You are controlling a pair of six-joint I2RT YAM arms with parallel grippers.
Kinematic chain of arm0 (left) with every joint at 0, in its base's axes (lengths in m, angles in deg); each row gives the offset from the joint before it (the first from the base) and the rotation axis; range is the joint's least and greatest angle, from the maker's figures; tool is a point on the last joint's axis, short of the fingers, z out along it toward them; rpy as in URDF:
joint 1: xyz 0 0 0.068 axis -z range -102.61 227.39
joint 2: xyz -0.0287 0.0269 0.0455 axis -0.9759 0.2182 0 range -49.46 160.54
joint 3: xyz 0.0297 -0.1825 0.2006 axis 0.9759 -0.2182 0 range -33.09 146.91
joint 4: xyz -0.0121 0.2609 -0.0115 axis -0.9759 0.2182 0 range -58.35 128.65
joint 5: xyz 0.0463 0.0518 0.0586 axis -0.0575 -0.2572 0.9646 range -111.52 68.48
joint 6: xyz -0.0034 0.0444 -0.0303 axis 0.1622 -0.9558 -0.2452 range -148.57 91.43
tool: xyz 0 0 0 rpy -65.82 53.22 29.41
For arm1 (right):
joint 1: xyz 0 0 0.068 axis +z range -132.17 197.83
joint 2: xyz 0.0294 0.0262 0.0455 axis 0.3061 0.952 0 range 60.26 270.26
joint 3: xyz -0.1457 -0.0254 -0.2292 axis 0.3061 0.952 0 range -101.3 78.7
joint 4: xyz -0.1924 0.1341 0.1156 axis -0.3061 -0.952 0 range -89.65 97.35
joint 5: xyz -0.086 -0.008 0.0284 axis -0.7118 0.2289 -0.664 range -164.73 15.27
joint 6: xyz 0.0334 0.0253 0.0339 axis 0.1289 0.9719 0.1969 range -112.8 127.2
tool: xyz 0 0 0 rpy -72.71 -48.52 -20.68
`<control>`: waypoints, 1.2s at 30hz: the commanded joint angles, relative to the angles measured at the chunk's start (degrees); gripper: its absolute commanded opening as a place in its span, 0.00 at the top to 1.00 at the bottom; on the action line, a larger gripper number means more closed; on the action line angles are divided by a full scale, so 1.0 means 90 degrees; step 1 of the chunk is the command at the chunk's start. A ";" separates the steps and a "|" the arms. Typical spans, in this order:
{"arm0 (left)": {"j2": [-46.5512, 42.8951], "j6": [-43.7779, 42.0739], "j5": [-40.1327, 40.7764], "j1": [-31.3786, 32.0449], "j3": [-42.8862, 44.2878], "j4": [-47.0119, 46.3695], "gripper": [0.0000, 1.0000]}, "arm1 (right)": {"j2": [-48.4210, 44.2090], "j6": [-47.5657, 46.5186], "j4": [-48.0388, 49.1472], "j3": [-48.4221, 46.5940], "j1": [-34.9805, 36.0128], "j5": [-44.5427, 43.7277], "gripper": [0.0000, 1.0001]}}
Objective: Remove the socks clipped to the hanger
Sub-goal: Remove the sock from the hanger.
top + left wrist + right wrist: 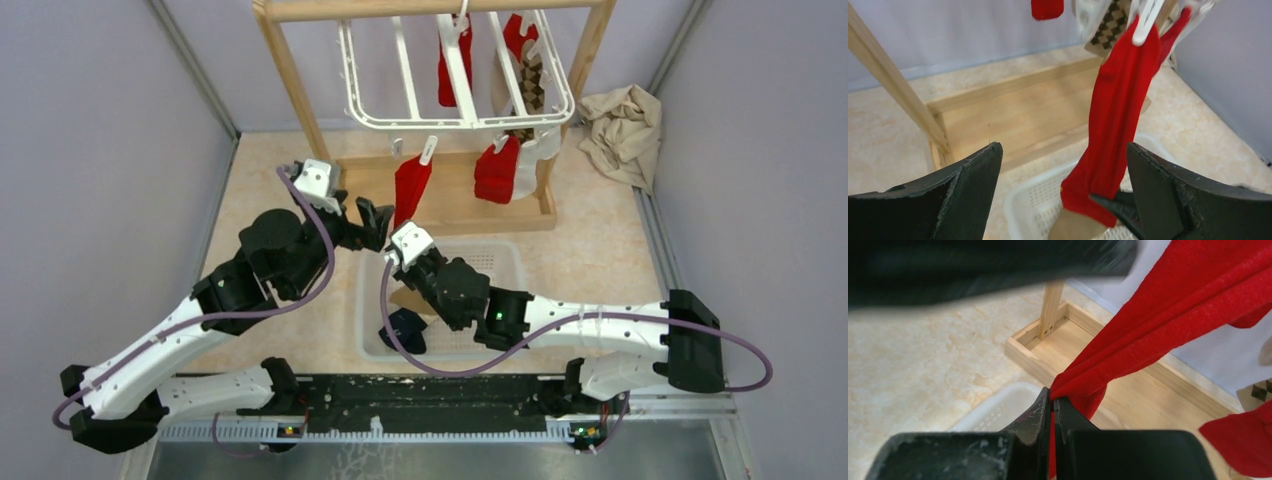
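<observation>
Nearest to the arms, the white perforated basket [505,252] already holds a navy sock [405,330] and what looks like a tan one [410,300]. We take these as the part of the job that is done.

Just past the basket's far rim, the right gripper [1053,399] has its jaws pressed together on the lower end of a long red sock [1118,100], and the fabric bunches where it enters the pinch. The left gripper [1063,150] hangs beside it with its jaws spread wide and nothing between them. The sock dangles in front of it, closer to the right-hand finger [1158,180].

The sock's top is held by a white clip [1145,22] on the near rail of the white hanger [450,122], so it is not yet free. We judge that a downward pull is the step in hand.

Further back, the hanger hangs from the wooden frame [300,90] with more to remove:
- a short red sock [497,170] at the near right
- a pale one [538,158] touching it
- a brown diamond-patterned one [530,85]
- two more red ones [455,65] towards the back

A crumpled beige cloth [620,125] lies on the table at the far right, apart from the frame. We reckon the task is under halfway.
</observation>
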 commanded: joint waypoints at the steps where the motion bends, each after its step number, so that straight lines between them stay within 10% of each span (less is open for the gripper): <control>1: -0.0776 0.0649 0.0140 -0.0001 -0.0794 0.0205 0.02 | -0.0186 0.0329 -0.0098 -0.0260 0.0099 0.0249 1.00; 36: -0.1331 0.0367 -0.0216 -0.0006 -0.2591 -0.0917 0.01 | -0.0223 0.3312 -0.1308 -0.1635 -0.1495 0.3268 1.00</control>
